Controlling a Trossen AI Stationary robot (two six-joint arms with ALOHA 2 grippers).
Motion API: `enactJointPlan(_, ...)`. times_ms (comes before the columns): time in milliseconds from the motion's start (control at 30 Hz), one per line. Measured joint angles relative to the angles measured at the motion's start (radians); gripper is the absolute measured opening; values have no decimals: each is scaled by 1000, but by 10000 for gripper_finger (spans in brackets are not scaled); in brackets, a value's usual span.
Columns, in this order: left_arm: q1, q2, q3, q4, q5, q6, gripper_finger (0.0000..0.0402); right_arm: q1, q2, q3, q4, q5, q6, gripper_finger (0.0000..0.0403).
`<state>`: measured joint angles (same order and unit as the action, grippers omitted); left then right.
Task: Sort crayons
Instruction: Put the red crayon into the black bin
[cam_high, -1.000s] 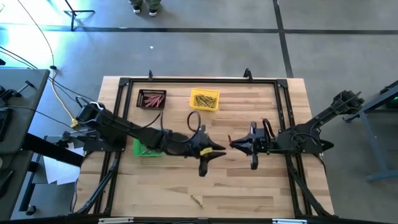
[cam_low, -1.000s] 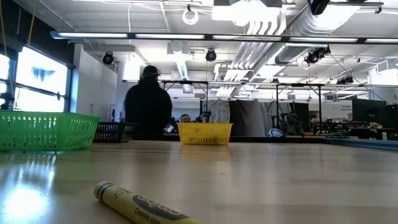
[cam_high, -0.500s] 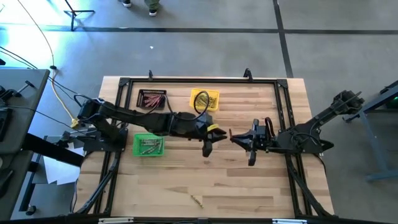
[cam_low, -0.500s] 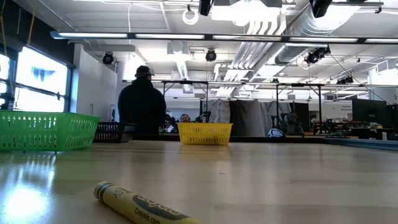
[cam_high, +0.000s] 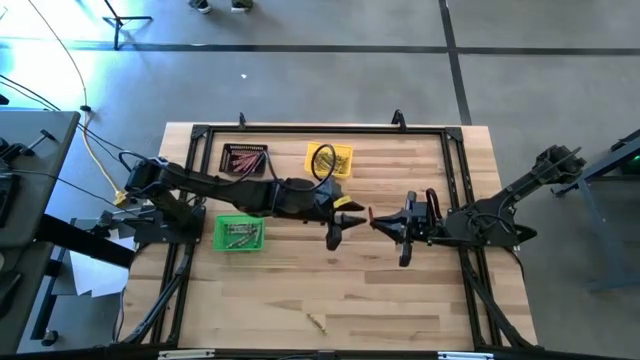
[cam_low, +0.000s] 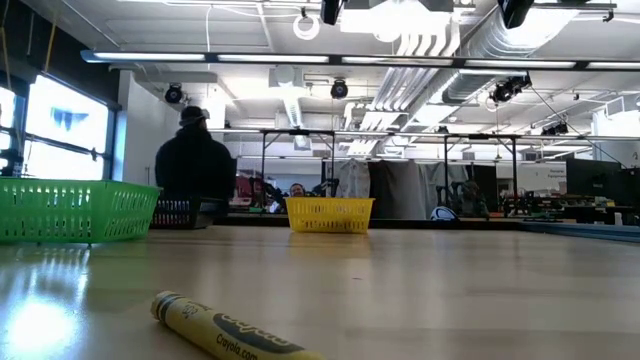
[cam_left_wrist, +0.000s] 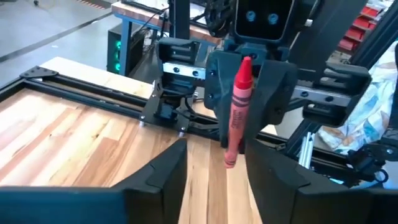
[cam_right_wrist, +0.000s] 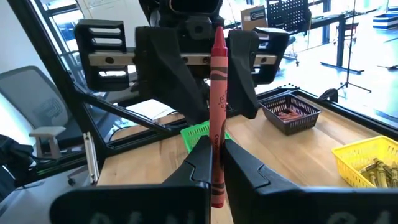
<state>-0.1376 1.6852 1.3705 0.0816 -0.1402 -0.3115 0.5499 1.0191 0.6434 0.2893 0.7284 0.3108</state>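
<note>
Handover midair: red crayon (cam_right_wrist: 217, 124) is being clamped by right gripper (cam_high: 374, 221); left gripper (cam_high: 352, 212) fingers apart just short of it. Closing needed next.

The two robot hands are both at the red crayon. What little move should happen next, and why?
Probably the left gripper should ease forward and close on the crayon. Its fingers stand open just short of the red crayon, while the right gripper is shut on the crayon's lower end, so the handover is yet to be done. Closing on the crayon lets the left arm take it and carry it to the black bin of red crayons.
</note>
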Motion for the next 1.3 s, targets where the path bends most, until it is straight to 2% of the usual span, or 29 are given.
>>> enactJointPlan(267,-13,4,0,68,0,0,178,-16,0,0,1,49,23,9)
enactJointPlan(567,-6,5,0,89,-34,-1,179,-62,42,1,31,30,82,9)
enactJointPlan(1033,5,6,0,65,-134,0,178,-60,50,1,69,40,23,5)
enactJointPlan(1200,14,6,0,65,-133,-28,177,-60,50,1,74,42,28,5)
enactJointPlan(1300,14,6,0,65,-93,-68,177,-64,50,1,81,42,28,5)
